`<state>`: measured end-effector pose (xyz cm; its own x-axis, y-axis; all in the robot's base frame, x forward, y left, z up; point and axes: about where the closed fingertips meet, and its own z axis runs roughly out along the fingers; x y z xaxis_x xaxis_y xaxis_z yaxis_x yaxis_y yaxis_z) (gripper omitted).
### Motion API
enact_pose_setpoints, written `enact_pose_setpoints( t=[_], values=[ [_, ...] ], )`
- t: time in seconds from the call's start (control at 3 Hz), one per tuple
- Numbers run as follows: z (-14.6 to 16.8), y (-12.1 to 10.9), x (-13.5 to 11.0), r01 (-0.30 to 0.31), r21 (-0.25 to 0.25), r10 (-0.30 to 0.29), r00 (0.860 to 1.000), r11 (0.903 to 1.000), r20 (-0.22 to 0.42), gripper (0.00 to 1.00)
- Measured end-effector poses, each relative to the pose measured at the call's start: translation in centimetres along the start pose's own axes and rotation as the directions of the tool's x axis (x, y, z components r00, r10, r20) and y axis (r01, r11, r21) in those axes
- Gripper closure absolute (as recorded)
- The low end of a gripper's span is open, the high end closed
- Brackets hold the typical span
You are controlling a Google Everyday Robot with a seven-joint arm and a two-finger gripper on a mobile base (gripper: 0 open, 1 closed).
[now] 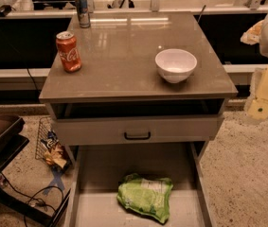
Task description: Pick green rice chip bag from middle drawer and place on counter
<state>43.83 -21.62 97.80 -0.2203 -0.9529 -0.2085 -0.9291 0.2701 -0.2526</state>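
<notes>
The green rice chip bag [145, 196] lies flat on the pale bottom of the open middle drawer [100, 174], near its front centre. The drawer is pulled out below the grey cabinet. The counter [124, 56] is the glossy grey-brown top of that cabinet. My gripper [262, 103] hangs at the right edge of the view, beside the counter's right front corner. It is well above and to the right of the bag and holds nothing that I can see.
On the counter stand a white bowl [175, 65] at the right, a red cola can [68, 51] at the left and a blue can [82, 9] at the back. A drawer front with a black handle [137, 135] sits above the open drawer. Crumpled wrappers lie in a wire basket at the left.
</notes>
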Motion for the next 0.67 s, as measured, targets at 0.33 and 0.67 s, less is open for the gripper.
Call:
enact_pose_setpoints(
  t=[0.33, 0.67],
  values=[
    [0.0, 0.0, 0.0, 0.0, 0.0, 0.0, 1.0, 1.0, 0.0, 0.0],
    [0.6, -1.6, 0.6, -0.048, 0.014, 0.048, 0.998, 0.9988, -0.034, 0.0]
  ],
)
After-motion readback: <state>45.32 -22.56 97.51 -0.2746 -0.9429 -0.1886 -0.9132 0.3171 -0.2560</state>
